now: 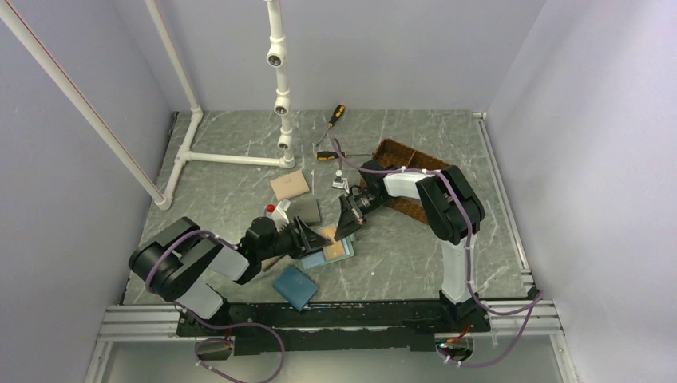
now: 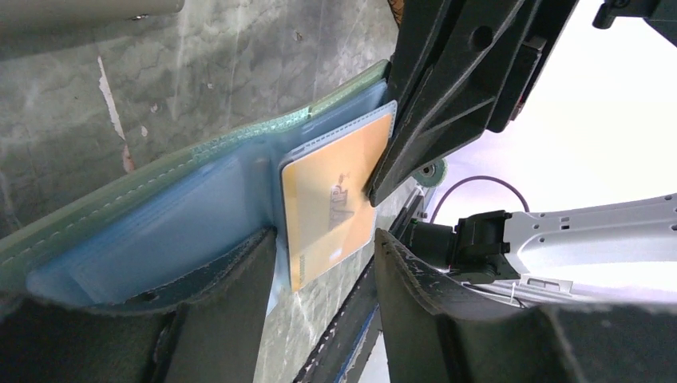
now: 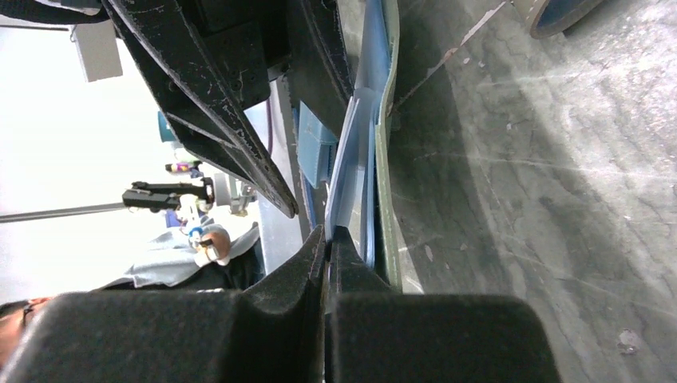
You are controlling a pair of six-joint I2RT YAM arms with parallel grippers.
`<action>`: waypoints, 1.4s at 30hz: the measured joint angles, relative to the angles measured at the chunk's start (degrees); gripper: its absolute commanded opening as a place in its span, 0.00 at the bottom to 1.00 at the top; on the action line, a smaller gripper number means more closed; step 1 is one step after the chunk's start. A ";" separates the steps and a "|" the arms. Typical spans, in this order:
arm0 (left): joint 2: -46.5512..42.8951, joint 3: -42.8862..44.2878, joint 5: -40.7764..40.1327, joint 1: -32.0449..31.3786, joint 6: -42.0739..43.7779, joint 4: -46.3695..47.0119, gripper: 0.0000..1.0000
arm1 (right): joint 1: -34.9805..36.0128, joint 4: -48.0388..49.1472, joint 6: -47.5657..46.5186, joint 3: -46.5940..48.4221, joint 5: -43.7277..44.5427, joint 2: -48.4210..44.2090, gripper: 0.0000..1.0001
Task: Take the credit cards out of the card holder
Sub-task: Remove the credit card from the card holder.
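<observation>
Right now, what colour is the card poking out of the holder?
Orange-tan card, clearest in the left wrist view.

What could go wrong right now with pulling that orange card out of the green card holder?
The right gripper seems to pinch the pale blue pocket with the orange card, so the card holder could lift along. The left gripper is open, with one finger on the holder, which may slide.

The sage-green holder [image 2: 184,211] is lying open, blue pockets up, just beyond the blue wallet [image 1: 294,286]; an orange card [image 2: 331,199] is sticking partway out.
</observation>
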 measured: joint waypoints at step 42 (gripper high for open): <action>-6.14 -1.64 2.25 2.10 8.04 -8.50 0.00 | -3.04 -9.03 -9.86 3.34 11.50 2.05 0.38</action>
